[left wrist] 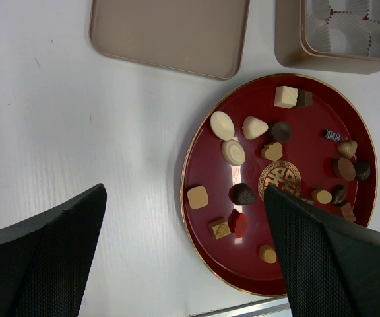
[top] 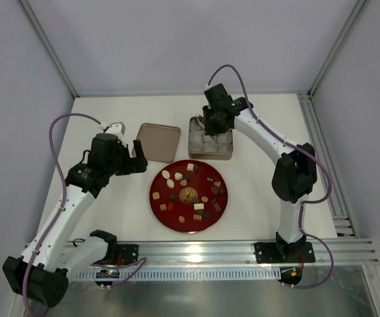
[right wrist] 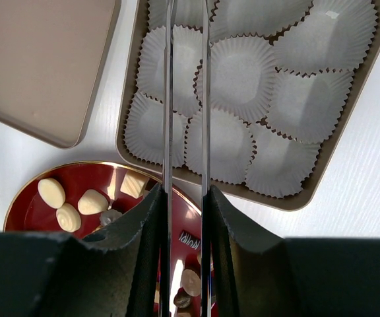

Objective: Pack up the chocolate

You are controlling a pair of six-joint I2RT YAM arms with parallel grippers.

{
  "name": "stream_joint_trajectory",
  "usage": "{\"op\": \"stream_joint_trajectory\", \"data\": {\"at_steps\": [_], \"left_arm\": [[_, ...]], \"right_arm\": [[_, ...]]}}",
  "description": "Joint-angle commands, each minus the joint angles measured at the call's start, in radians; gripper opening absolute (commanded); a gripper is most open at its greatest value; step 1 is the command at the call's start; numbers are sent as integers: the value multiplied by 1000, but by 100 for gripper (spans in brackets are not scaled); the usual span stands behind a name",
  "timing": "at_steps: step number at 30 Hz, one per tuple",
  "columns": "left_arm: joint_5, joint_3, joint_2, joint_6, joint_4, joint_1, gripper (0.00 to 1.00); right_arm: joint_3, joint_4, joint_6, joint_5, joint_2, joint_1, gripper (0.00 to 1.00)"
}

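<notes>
The chocolate is several small dark, tan and cream sweets scattered on a round red plate. In the left wrist view a cream oval, a tan square and a dark piece lie near the plate's left side. My left gripper hangs open above the table by the near left corner of the tin's lid, holding nothing. My right gripper hovers over the gold-brown tin. Its thin metal fingers stand a narrow gap apart. Their tips run out of the right wrist view.
The tin is lined with white paper cups, all those in view with nothing in them. Its flat lid lies left of it, behind the plate. A metal rail runs along the table's near edge.
</notes>
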Motion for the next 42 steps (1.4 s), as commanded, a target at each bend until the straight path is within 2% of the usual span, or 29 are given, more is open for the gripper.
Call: {"op": "stream_joint_trajectory", "data": {"at_steps": [1,10,16,23,29,34,42], "left_arm": [[-5,6,-4,6,8,-2,100],[-2,6,-5,5,6,-2,100],[-1,7,-5,5,9,-2,100],[1,6,-10,5,3,-2,100],[2,7,-11,3,5,-3,100],[2,7,-13,5,5,-2,100],[7,10,-4,5,5,-2,100]], "right_arm": [[21,38,-7,14,2,2,33],[27,29,-9,11,2,3,42],[32,16,-7,25,-25,3,42],[21,-18,-15,33,-137,2,42],[-147,-18,-10,31,-347,37,42],[-344,-57,19,71,-554,143,41],[-585,-71,192,111,-737,292,41]]}}
